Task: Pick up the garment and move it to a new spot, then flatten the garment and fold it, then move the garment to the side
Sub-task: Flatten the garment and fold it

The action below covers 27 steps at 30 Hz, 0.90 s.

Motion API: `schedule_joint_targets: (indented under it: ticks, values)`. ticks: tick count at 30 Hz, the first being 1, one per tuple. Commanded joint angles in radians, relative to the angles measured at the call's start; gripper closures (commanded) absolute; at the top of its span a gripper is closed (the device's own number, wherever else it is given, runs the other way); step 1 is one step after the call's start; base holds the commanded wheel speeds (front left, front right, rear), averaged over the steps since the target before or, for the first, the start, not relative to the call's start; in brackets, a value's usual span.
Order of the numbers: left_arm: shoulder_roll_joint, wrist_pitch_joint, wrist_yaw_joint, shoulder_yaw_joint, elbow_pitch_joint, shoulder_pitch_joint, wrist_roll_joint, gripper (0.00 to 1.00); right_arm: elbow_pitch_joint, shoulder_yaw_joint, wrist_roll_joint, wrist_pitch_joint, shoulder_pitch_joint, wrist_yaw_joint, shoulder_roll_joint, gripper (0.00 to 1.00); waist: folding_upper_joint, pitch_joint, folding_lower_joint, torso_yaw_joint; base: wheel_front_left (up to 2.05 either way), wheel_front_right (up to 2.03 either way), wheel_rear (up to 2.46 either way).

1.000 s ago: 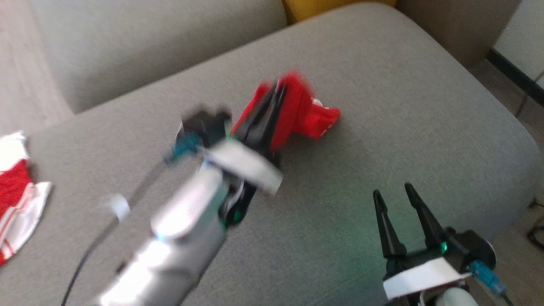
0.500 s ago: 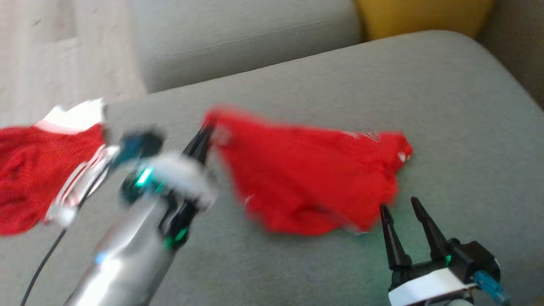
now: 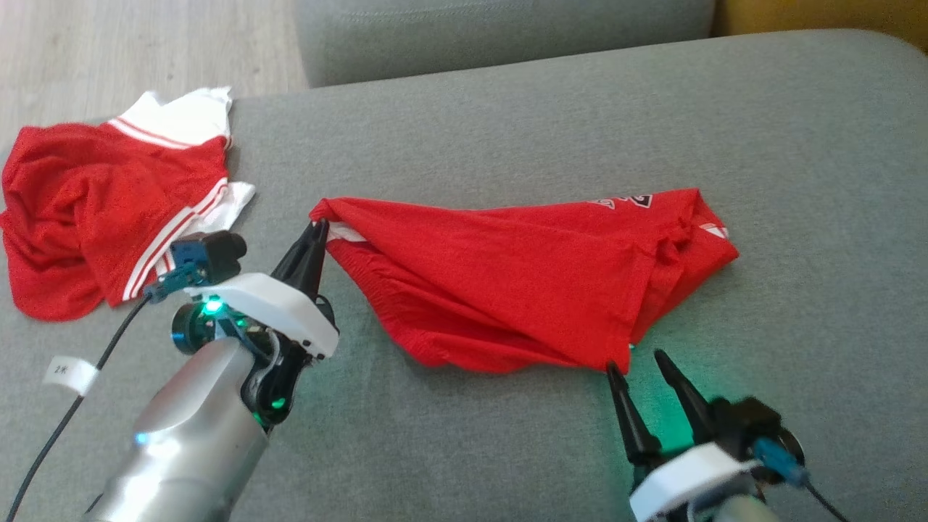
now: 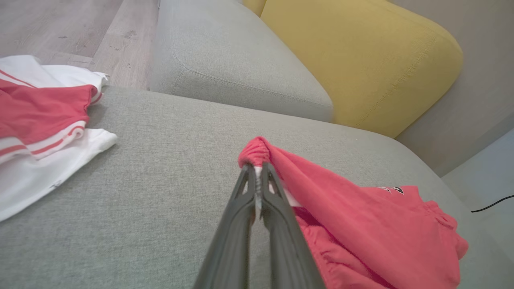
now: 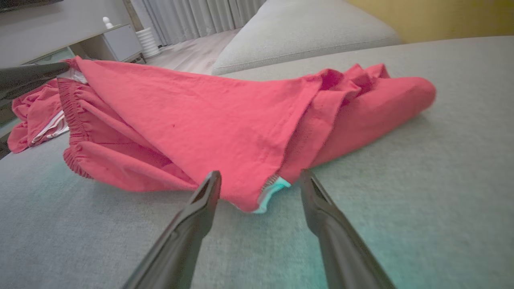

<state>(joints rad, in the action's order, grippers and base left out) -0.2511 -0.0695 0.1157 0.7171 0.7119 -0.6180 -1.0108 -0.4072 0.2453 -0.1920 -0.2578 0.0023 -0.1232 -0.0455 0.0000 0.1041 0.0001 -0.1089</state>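
The garment (image 3: 522, 279) is a pair of red shorts with an elastic waistband, stretched out across the grey sofa seat (image 3: 507, 109). My left gripper (image 3: 317, 230) is shut on the garment's waistband corner at its left end, lifting that corner; the left wrist view shows the cloth (image 4: 361, 216) bunched over the shut gripper (image 4: 257, 168). My right gripper (image 3: 638, 366) stands open just below the garment's lower hem corner. In the right wrist view that hem corner (image 5: 257, 200) lies between the open gripper's (image 5: 259, 178) spread fingers, not pinched.
A second red and white garment (image 3: 109, 210) lies crumpled at the seat's left edge. A grey cushion (image 3: 500, 29) stands behind the seat, with a yellow cushion (image 4: 357, 56) beside it. Wooden floor (image 3: 145, 43) lies beyond at the far left.
The left gripper has dragged the garment out leftward from a bunched lump into a long spread shape. The head camera has swung left. The right gripper now sits at the hem corner.
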Motion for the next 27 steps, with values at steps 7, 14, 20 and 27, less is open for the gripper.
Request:
schedule_joint_targets:
  ticks: [7, 14, 20, 27]
  values:
    - [-0.019, -0.016, 0.012, 0.005, -0.019, -0.081, 0.004, 1.0, -0.102, 0.101, -0.001, -0.004, -0.131, -0.008, -0.005, 0.37, 0.0, 0.027, -0.0001, 0.024, 0.0, 0.0, 0.0]
    - [-0.021, -0.027, 0.014, 0.025, -0.007, -0.093, -0.001, 1.0, -0.156, 0.09, -0.034, -0.004, -0.141, -0.008, -0.005, 0.62, 0.0, 0.014, -0.0001, 0.026, 0.0, 0.0, 0.0]
    - [-0.022, -0.034, 0.015, 0.046, 0.0, -0.091, -0.009, 1.0, -0.185, 0.08, -0.039, -0.004, -0.128, -0.008, -0.005, 0.0, 0.0, -0.003, -0.0001, 0.026, 0.0, 0.0, 0.0]
    - [-0.027, -0.035, 0.015, 0.068, -0.001, -0.094, -0.025, 1.0, -0.212, 0.125, -0.053, -0.004, -0.142, -0.008, -0.005, 0.51, 0.0, -0.015, -0.0001, 0.028, 0.0, 0.0, 0.0]
